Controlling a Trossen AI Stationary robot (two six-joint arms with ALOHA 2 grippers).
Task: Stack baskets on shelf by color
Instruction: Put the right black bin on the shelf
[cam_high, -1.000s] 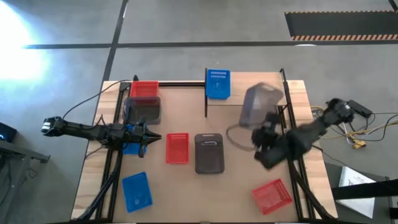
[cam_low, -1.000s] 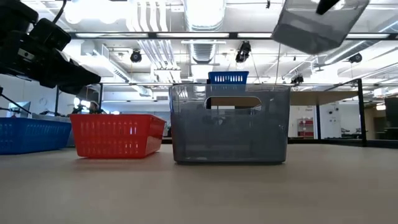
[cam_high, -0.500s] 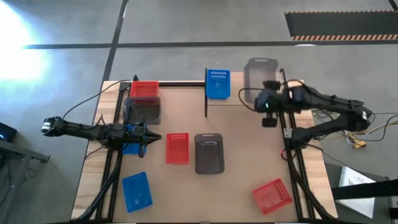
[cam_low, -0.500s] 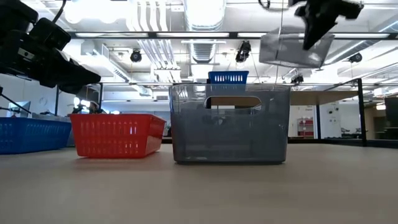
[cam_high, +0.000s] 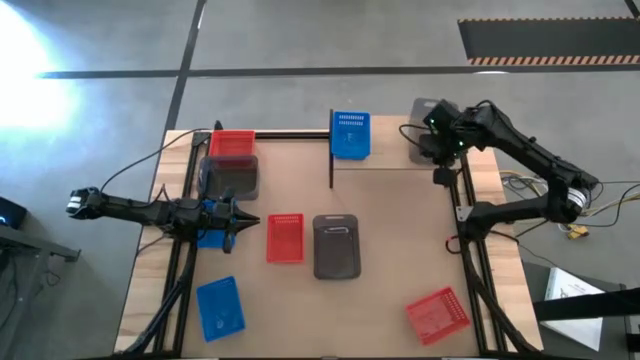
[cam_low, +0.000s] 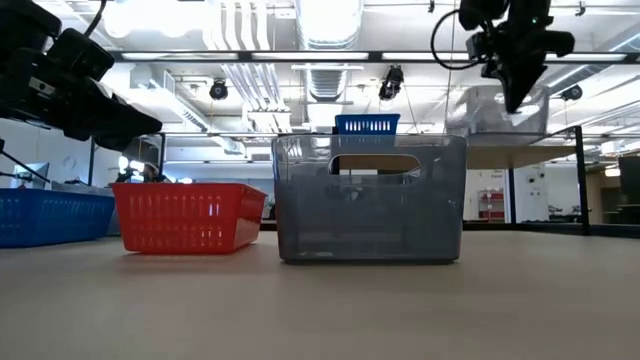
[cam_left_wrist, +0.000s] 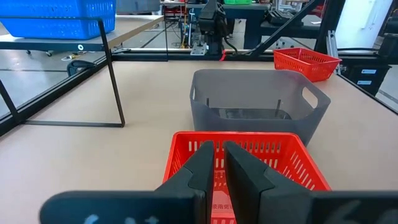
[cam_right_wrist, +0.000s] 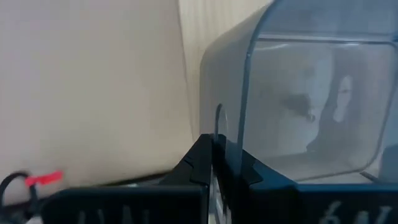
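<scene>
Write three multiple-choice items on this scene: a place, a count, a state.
1. Where is the translucent grey plastic basket at the right end effector?
A. over the light wooden shelf's right end
B. at the table's near left corner
C. inside a blue basket
2. How many red perforated plastic baskets show in the high view?
A. one
B. three
C. five
3. The right end effector is:
A. wide open
B. shut on the grey basket's wall
C. hidden
Key:
A: the high view shows it.
B: far left, centre, near right.
B: its wrist view shows it pinching the wall.
The left end effector waits at the table's left.
</scene>
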